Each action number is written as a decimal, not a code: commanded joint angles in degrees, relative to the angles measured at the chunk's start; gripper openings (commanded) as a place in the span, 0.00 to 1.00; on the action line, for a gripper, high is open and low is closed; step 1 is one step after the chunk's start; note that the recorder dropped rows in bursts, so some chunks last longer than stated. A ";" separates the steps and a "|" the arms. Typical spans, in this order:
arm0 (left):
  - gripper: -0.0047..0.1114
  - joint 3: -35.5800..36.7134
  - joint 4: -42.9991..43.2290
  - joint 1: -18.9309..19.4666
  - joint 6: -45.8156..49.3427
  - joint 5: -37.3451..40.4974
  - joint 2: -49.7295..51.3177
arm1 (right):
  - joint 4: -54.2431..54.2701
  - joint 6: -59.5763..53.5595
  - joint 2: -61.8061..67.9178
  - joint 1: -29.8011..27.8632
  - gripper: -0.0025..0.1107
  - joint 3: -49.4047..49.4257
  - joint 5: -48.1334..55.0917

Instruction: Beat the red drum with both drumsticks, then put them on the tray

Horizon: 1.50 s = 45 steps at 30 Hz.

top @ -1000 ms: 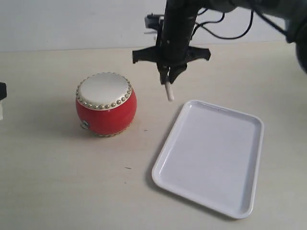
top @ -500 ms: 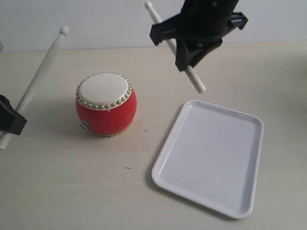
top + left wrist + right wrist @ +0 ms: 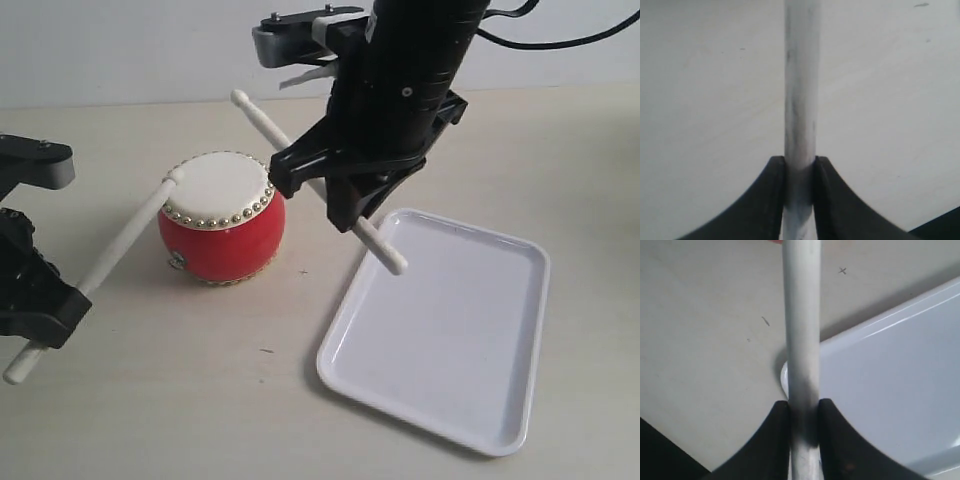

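Note:
The red drum stands left of centre, cream head up. My left gripper is shut on one drumstick; the stick's rounded tip rests on the left edge of the drum head. In the left wrist view this drumstick runs straight out from the shut left gripper. My right gripper is shut on the other drumstick, whose tip hangs above and behind the drum while its butt end overhangs the white tray. The right wrist view shows that drumstick clamped in the right gripper, beside the tray.
The pale tabletop carries only the drum and the tray. The right arm's dark body looms over the table's middle, between drum and tray. A white wall closes the far side.
Only the left stick has swung down. The left stick's tip dropped from high up onto the drum head's edge. The right arm came higher and closer, its stick tip now near the drum.

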 commanded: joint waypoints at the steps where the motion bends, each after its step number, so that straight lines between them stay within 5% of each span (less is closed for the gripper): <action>1: 0.04 -0.51 -0.34 0.00 0.14 -0.23 -0.01 | -0.11 0.23 2.19 2.83 0.02 0.33 -0.47; 25: 0.04 -0.51 1.68 0.00 -0.57 -1.96 -7.51 | -2.00 2.35 9.73 4.30 0.02 1.05 -0.47; 38: 0.04 -3.50 2.49 -0.60 0.17 0.54 14.48 | -4.28 2.35 -1.19 4.30 0.02 -2.45 -0.47; 45: 0.04 -3.21 2.72 -0.01 -0.30 1.74 2.64 | -4.68 2.35 5.19 4.30 0.02 -1.96 -0.47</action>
